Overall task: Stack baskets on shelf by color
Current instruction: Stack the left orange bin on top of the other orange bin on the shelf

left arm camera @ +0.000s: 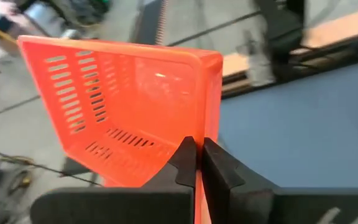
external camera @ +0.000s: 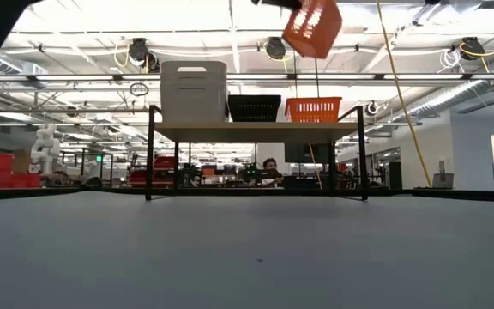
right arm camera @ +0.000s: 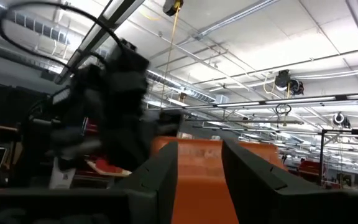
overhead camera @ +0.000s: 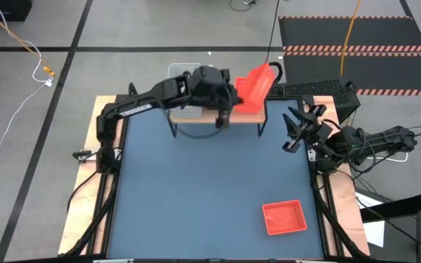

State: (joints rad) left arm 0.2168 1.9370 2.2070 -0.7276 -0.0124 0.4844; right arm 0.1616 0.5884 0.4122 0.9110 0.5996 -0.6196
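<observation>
My left gripper [overhead camera: 235, 95] is shut on a red basket [overhead camera: 258, 83] and holds it high over the right end of the shelf [overhead camera: 218, 117]. In the low view the held red basket [external camera: 313, 26] hangs tilted above a second red basket [external camera: 313, 109]. That one stands on the shelf board [external camera: 256, 129] beside a black basket [external camera: 254, 107] and a white stack [external camera: 193, 90]. A third red basket [overhead camera: 283, 218] lies on the table near the right front. My right gripper [overhead camera: 298, 128] waits open at the table's right edge. My left gripper pinches one side wall of the red basket at its rim [left arm camera: 199, 127], one finger inside the basket and one outside. The fingers come from the table's left. The basket is lifted clear and tilted, above the red basket on the shelf.
The blue table top [overhead camera: 196, 190] spreads in front of the shelf. A dark mat with striped edges [overhead camera: 357, 44] lies on the floor beyond the table's far right. A person sits in the room behind the shelf [external camera: 270, 167].
</observation>
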